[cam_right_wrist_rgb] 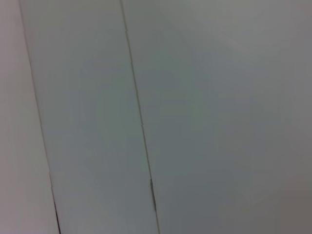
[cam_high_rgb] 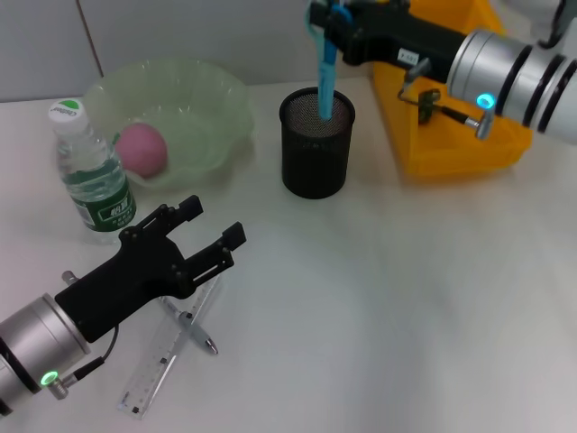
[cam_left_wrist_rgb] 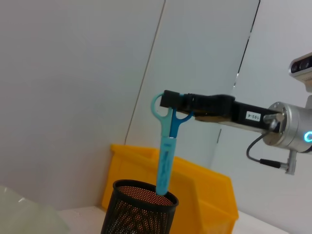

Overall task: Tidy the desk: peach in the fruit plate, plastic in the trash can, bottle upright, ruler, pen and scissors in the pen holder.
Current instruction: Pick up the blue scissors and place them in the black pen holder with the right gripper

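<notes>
My right gripper (cam_high_rgb: 326,20) is shut on the handles of the blue scissors (cam_high_rgb: 325,72), which hang blade-down with the tip inside the black mesh pen holder (cam_high_rgb: 315,158). The left wrist view shows the same scissors (cam_left_wrist_rgb: 165,161) in that gripper (cam_left_wrist_rgb: 175,102) above the pen holder (cam_left_wrist_rgb: 139,209). At the front left my left gripper (cam_high_rgb: 215,222) is open, just above the clear ruler (cam_high_rgb: 158,370) and the pen (cam_high_rgb: 194,329) lying across it. The bottle (cam_high_rgb: 90,171) stands upright. The pink peach (cam_high_rgb: 141,149) lies in the green fruit plate (cam_high_rgb: 207,99). Some plastic is in view.
A yellow bin (cam_high_rgb: 451,144) stands at the back right, just to the right of the pen holder, and appears as the yellow bin (cam_left_wrist_rgb: 204,190) in the left wrist view. The right wrist view shows only a grey panelled wall.
</notes>
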Motion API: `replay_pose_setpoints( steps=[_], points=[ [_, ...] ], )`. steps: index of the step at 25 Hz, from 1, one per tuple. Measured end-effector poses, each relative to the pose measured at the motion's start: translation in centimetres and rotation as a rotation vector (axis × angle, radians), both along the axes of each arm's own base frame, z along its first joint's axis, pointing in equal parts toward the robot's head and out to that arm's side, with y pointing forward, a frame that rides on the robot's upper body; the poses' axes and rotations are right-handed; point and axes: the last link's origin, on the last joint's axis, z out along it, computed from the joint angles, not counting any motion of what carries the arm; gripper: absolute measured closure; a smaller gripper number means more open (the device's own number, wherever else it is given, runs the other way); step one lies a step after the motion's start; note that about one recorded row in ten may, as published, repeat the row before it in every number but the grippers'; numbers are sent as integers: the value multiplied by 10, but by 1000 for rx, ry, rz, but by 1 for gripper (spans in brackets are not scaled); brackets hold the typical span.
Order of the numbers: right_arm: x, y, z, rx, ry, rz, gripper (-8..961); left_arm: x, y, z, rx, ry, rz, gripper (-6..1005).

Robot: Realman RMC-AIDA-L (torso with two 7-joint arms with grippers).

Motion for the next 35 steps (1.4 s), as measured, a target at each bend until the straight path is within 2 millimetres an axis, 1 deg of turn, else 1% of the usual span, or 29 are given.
replay_pose_setpoints(
  steps=[2, 5, 11, 16, 23, 27, 34, 35],
  points=[
    [0, 0, -3, 1, -7, 1, 887, 0, 0, -1, -2, 1, -1, 198],
    [2, 2, -14, 6, -38, -10, 887, 0, 0, -1, -3, 2, -1, 198],
    [3, 3, -17, 51, -29, -12, 884, 1, 1, -2, -10, -3, 0, 198],
    [8, 5, -21, 50, -55, -40, 873, 4, 4, -2, -19, -13, -1, 199],
    [15, 2, -27, 35, -52, -73, 858, 5, 4, -3, -33, -26, 11, 199],
    [17, 0, -29, 27, -51, -78, 850, 4, 2, -5, -59, -18, 8, 199],
    [19, -2, -33, 6, -57, -85, 835, 9, 3, -7, -90, -28, 1, 199],
    [19, -2, -34, 5, -57, -85, 804, 9, 3, -7, -90, -28, 2, 199]
  ],
)
